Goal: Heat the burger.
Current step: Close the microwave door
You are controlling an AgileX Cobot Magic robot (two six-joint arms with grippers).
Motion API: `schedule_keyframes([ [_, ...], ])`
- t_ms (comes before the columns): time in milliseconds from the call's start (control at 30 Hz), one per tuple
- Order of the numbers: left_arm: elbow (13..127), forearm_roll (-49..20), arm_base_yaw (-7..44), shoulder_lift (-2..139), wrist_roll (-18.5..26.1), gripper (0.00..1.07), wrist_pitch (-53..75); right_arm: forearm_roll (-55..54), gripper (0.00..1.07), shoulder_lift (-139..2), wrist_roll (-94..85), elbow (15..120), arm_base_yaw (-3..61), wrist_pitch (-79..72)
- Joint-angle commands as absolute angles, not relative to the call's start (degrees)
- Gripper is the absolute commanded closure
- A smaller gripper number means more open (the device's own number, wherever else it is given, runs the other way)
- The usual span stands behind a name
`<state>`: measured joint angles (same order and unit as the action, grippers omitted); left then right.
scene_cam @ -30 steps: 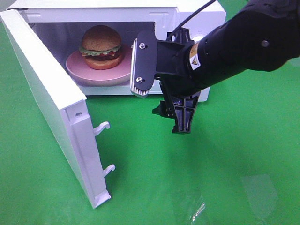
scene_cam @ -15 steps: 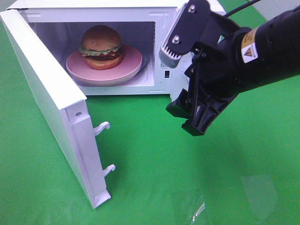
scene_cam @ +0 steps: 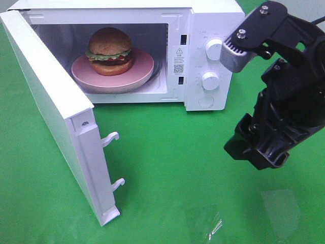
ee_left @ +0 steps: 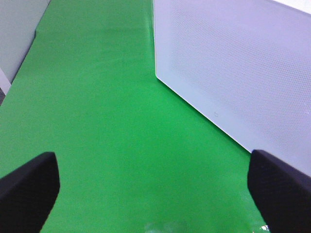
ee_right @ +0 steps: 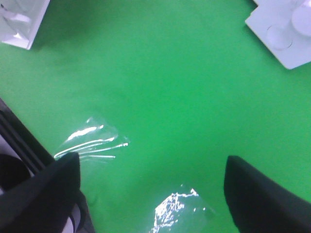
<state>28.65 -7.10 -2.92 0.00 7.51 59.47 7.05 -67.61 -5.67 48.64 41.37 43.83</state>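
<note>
Now | left gripper (ee_left: 155, 194) spread wide, empty | right gripper (ee_right: 153, 194) spread, empty

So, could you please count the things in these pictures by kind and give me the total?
microwave: 1
burger: 1
pink plate: 1
knobs on the microwave: 2
robot hands: 2 (left hand, right hand)
Total: 7
</note>
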Motion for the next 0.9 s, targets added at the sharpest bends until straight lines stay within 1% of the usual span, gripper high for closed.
schedule_keyframes([
  [33,28.48,-7.45,-3.09,0.0,7.56,0.09,59.36,6.42,0.29,-66.81,-4.81,48.3,41.37,48.47],
  [133,28.48,-7.45,-3.09,0.0,7.56,0.09,59.36,6.42,0.3,-66.81,-3.21,48.3,41.37,52.88],
  [433,28.48,-7.45,-3.09,0.0,7.56,0.09,59.36,6.53,0.31,-64.46,-1.78,47.33,41.37,56.44],
  [500,28.48,-7.45,-3.09,0.0,7.56,0.09,59.36,6.82,0.31,-59.19,-1.26,45.61,41.37,55.46],
  [567,28.48,-7.45,-3.09,0.0,7.56,0.09,59.36,6.82,0.31,-59.19,-1.26,45.61,41.37,55.46],
  [633,28.48,-7.45,-3.09,0.0,7.56,0.09,59.36,7.05,0.31,-52.37,-0.63,43.03,41.31,55.52],
  [800,28.48,-7.45,-3.09,0.0,7.56,0.09,59.36,7.33,0.31,-46.01,0.0,40.62,41.31,55.41],
  [833,28.48,-7.45,-3.09,0.0,7.56,0.09,59.36,8.42,0.31,-42.11,1.32,39.19,41.31,55.69],
  [900,28.48,-7.45,-3.09,0.0,7.56,0.09,59.36,8.65,0.31,-41.42,1.83,38.85,41.31,55.81],
])
